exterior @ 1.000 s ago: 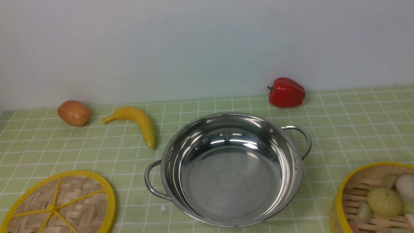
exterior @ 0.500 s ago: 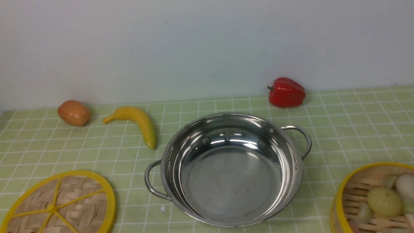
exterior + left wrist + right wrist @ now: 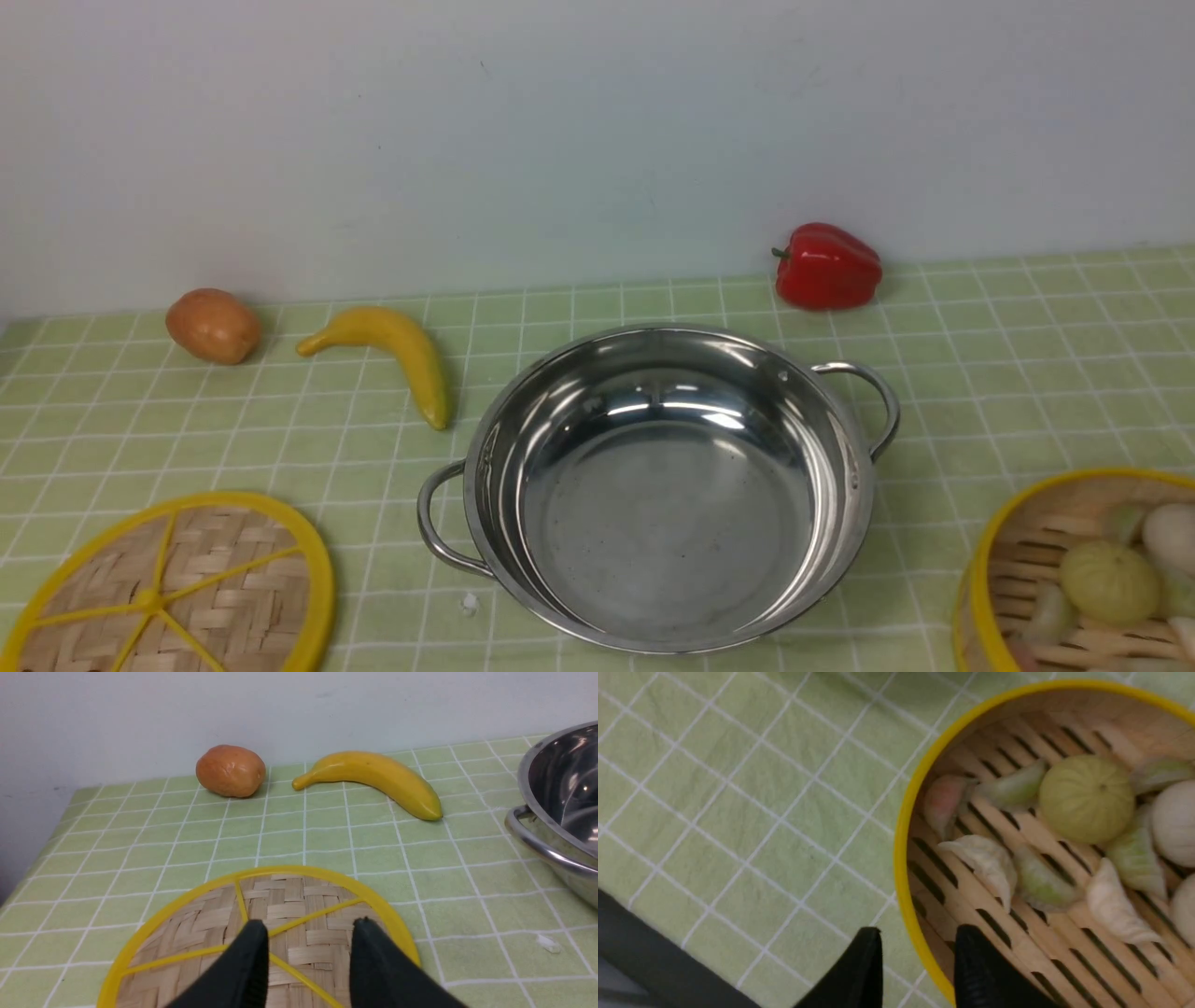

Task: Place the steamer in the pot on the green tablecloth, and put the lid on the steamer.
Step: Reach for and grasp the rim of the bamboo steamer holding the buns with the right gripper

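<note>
The shiny steel pot (image 3: 667, 523) stands empty mid-cloth on the green tablecloth (image 3: 1008, 392). The woven lid (image 3: 168, 588) with yellow spokes lies flat at the front left. The steamer (image 3: 976, 569), holding white and green dumplings, sits at the front right, cut off by the frame edge. Neither gripper shows in the front view. My left gripper (image 3: 310, 926) is open, hovering over the lid (image 3: 289, 905); the pot (image 3: 556, 807) is off to one side. My right gripper (image 3: 920, 938) is open and still well above the steamer's yellow rim (image 3: 903, 826), coming down.
A potato (image 3: 213, 325) and a banana (image 3: 392, 355) lie at the back left, the banana close to the pot. A red pepper (image 3: 826, 266) sits against the back wall. A small white scrap (image 3: 469, 604) lies by the pot's near handle.
</note>
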Robot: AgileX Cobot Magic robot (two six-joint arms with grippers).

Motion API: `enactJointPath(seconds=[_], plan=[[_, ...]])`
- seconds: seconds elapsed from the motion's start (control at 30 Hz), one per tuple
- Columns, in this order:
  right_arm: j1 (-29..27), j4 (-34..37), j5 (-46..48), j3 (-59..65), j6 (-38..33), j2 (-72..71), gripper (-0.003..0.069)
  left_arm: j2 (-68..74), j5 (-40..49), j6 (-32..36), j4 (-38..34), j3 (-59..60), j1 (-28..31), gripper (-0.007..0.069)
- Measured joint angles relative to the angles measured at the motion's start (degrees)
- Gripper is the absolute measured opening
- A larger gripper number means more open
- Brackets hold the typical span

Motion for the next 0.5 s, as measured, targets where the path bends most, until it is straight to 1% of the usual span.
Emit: enactJointPath(seconds=[0.13, 0.2, 0.3, 0.43, 0.5], plan=[[2.57, -0.23, -0.06, 0.00, -0.61, 6.81, 0.0242, 0.00, 0.00, 0.00, 0.00, 0.00, 0.00, 0.0243], [5.91, -2.35, -0.06, 0.00, 0.14, 11.83, 0.0242, 0.00, 0.00, 0.00, 0.00, 0.00, 0.00, 0.0243], [8.81, -5.32, -0.06, -0.05, 2.95, 16.71, 0.0248, 0.00, 0.00, 0.00, 0.00, 0.00, 0.00, 0.0243], [10.40, -6.30, -0.27, -0.05, 4.25, 20.56, 0.0279, 0.00, 0.00, 0.00, 0.00, 0.00, 0.00, 0.0243], [11.18, -6.30, -0.85, -0.05, 4.52, 22.55, 0.0306, 0.00, 0.00, 0.00, 0.00, 0.00, 0.00, 0.0243]])
